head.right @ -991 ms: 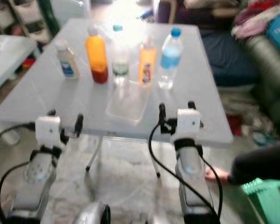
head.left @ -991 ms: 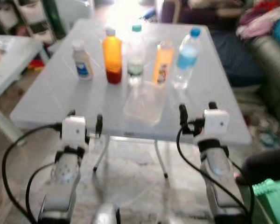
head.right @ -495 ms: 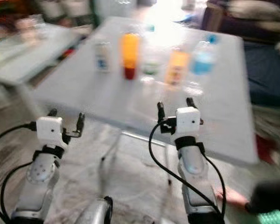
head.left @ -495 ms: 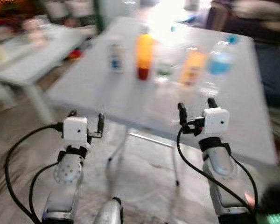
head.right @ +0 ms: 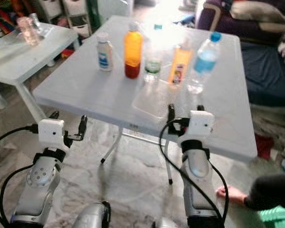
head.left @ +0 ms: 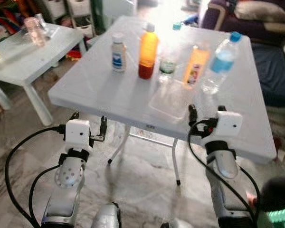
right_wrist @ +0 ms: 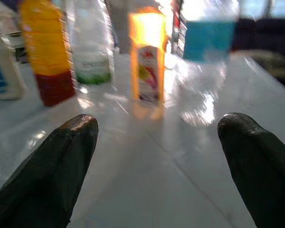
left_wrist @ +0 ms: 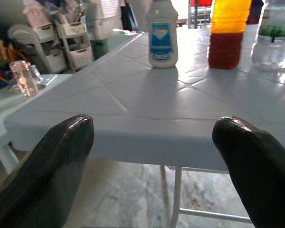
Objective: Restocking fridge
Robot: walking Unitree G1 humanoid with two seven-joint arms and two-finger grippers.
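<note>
The bottles are standing in a row on the white table, the blue-capped water bottle nearest the right gripper. Both grippers — right and left gripper — are hovering open-fingered at the near edge. Advance squarely, then close low on the body.

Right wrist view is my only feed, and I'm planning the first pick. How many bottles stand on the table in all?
Observer: Five. The white bottle with a blue label stands at the left end of the row.
Operator: What cap is on the water bottle with the blue label?
Observer: The water bottle has a blue cap and stands at the right end.
Operator: Where's the left tool?
Observer: The left tool is open, short of the table's near edge.
</note>
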